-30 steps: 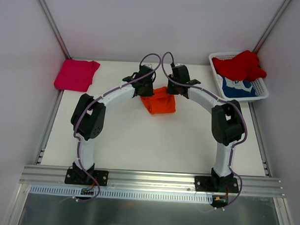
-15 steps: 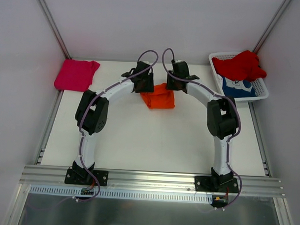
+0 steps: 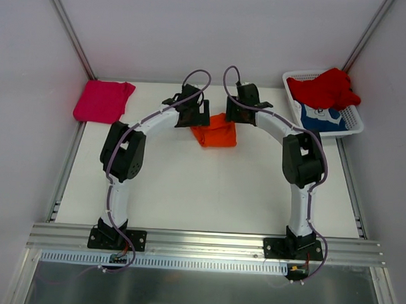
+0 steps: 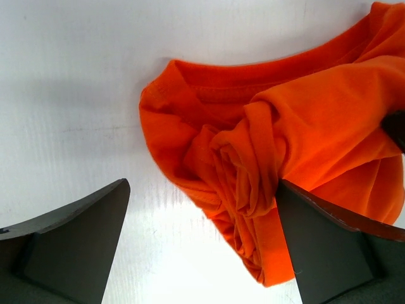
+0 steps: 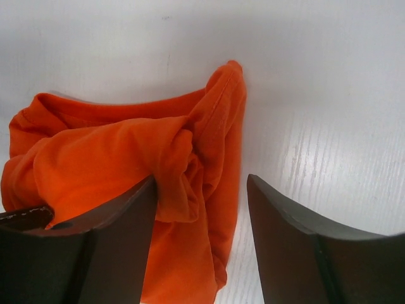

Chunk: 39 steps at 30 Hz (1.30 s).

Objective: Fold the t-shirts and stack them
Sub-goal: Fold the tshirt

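Observation:
The orange t-shirt (image 3: 217,134) lies bunched on the table at centre back, its collar and folds showing in the left wrist view (image 4: 285,126) and the right wrist view (image 5: 114,158). My left gripper (image 3: 197,118) (image 4: 202,250) is open at the shirt's left end, with the cloth's edge against its right finger (image 4: 335,247). My right gripper (image 3: 232,117) (image 5: 201,244) is open at the shirt's right end, a fold of cloth lying between its fingers. The magenta-pink t-shirt (image 3: 103,100) lies folded at the back left. The red t-shirt (image 3: 324,88) and the blue t-shirt (image 3: 319,116) sit in the basket.
The white lattice basket (image 3: 355,124) stands at the back right corner. Metal frame posts (image 3: 70,34) rise at both back corners, and white walls close in the table. A metal rail (image 3: 200,242) runs along the near edge by the arm bases.
Both grippers have opened and let go of the orange t-shirt, which now rests bunched on the table. Both wrists have shifted slightly toward the back.

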{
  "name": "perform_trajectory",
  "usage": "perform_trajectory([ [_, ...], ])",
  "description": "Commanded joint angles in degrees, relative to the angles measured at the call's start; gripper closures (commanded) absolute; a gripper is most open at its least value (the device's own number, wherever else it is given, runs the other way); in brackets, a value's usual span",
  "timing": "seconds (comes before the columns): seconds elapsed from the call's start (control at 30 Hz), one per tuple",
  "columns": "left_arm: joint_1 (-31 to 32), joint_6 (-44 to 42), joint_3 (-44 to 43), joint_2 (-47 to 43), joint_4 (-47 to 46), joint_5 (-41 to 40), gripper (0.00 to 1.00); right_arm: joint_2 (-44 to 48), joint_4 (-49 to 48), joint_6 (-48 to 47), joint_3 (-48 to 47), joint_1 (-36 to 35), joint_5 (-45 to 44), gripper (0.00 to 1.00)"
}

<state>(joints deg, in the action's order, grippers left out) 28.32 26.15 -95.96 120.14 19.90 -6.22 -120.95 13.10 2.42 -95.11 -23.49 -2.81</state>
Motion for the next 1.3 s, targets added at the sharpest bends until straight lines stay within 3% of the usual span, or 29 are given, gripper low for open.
perform_trajectory([
  [0.0,0.51,0.21,2.53,-6.49,0.93,-0.81,0.01,6.5,0.43,-0.75,1.68,0.11,-1.59,0.39],
  [0.47,6.05,2.14,11.41,-18.89,0.93,-4.42,0.01,18.28,1.84,-1.36,9.15,-2.88,-2.11,0.4],
  [0.77,8.42,4.0,13.08,-15.2,0.93,-4.77,0.01,16.97,1.31,-1.27,10.83,-5.61,-1.33,0.41],
  [1.13,7.46,0.57,0.35,-3.43,0.93,-4.24,0.01,8.89,3.94,-1.8,1.78,-5.17,1.22,0.42],
  [1.27,6.14,1.71,-0.28,-2.89,0.93,-3.36,0.01,5.11,6.41,-1.98,-1.75,-4.55,2.19,0.42],
])
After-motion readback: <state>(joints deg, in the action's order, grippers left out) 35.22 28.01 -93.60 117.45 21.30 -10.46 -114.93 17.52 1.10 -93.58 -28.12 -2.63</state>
